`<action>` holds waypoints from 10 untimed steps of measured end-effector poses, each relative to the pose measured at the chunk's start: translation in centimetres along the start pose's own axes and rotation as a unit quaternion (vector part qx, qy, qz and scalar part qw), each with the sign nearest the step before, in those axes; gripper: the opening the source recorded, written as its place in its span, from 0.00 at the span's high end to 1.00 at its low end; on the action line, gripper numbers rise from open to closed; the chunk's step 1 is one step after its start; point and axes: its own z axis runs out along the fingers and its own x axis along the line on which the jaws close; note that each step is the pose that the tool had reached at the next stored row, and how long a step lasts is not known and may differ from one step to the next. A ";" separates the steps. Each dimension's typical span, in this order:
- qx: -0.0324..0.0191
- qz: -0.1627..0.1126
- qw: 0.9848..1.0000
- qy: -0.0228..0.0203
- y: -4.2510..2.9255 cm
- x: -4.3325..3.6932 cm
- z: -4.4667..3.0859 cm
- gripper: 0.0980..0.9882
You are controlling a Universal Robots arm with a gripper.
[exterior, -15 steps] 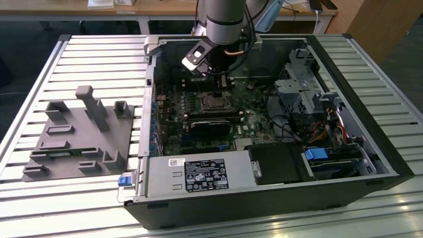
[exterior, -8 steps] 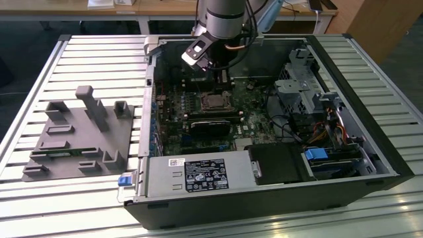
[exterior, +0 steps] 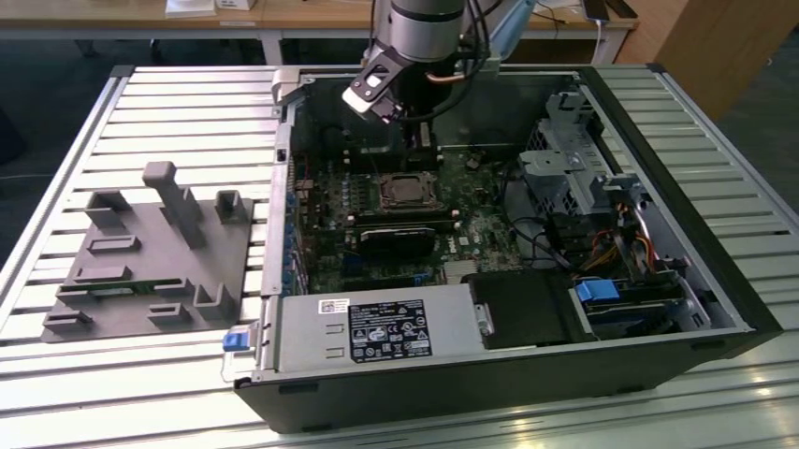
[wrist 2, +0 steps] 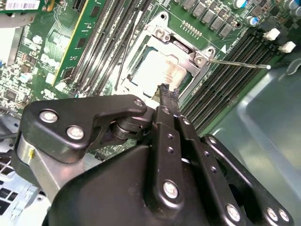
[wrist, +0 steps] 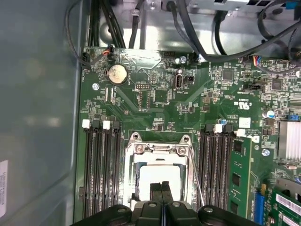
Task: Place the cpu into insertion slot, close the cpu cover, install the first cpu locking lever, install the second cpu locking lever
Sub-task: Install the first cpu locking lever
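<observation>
open computer case [exterior: 684,164] on a slatted table [exterior: 187,103], seen in the exterior view, with the arm reaching down into it. the gripper [exterior: 421,136] hangs just above the insertion slot [exterior: 409,191], near the middle of the green motherboard [exterior: 481,229].

in both wrist views the cpu [wrist 2: 155,70] [wrist: 157,175] lies flat in the slot: a small square chip with a pale, dull silver top, glaring under the light. the cpu cover [wrist 2: 181,47] [wrist: 159,149], a thin silver frame with a square cut-out, lies around the chip. a locking lever [wrist 2: 235,62] [wrist: 196,181], a thin metal rod, runs from the frame's corner alongside the memory slots [wrist: 101,169]; whether it is latched cannot be told.

the gripper [wrist 2: 164,92] [wrist: 162,188] is clenched, its two black fingers pressed together with nothing between them, tips over the edge of the chip.
</observation>
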 end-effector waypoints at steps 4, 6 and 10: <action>-0.001 0.000 1.000 -0.001 0.00 0.01 -0.62 0.99; -0.003 0.000 1.000 -0.002 0.00 0.02 -1.07 0.99; -0.007 0.000 1.000 -0.002 0.01 0.03 -1.98 0.99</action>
